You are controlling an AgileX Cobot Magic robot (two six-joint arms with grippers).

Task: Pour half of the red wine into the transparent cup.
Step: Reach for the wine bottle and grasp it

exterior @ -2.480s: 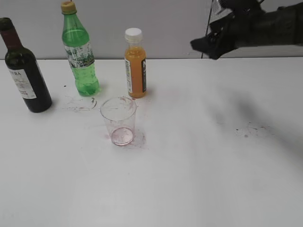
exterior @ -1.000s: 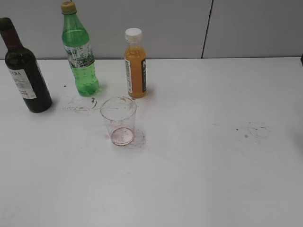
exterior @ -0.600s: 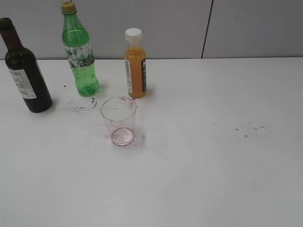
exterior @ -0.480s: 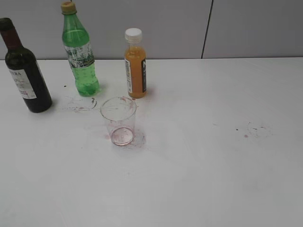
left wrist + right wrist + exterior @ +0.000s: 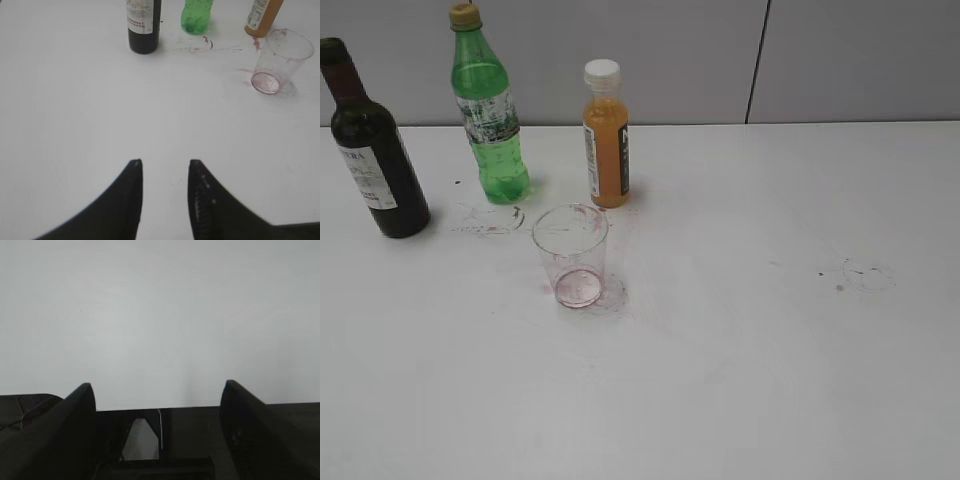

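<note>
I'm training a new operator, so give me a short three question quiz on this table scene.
1. True or false: the transparent cup holds a full pour of wine.
2. Which bottle stands nearest the cup? A) wine bottle B) green plastic bottle C) orange juice bottle
3. Fill in: the left tool is open and holds ____.

Key: 1 false, only reddish stains at its bottom; 2 C; 3 nothing.

Dark wine bottle (image 5: 372, 150) stands upright at ten o'clock from the clear, red-stained, empty upright cup (image 5: 571, 254), well apart.
</note>
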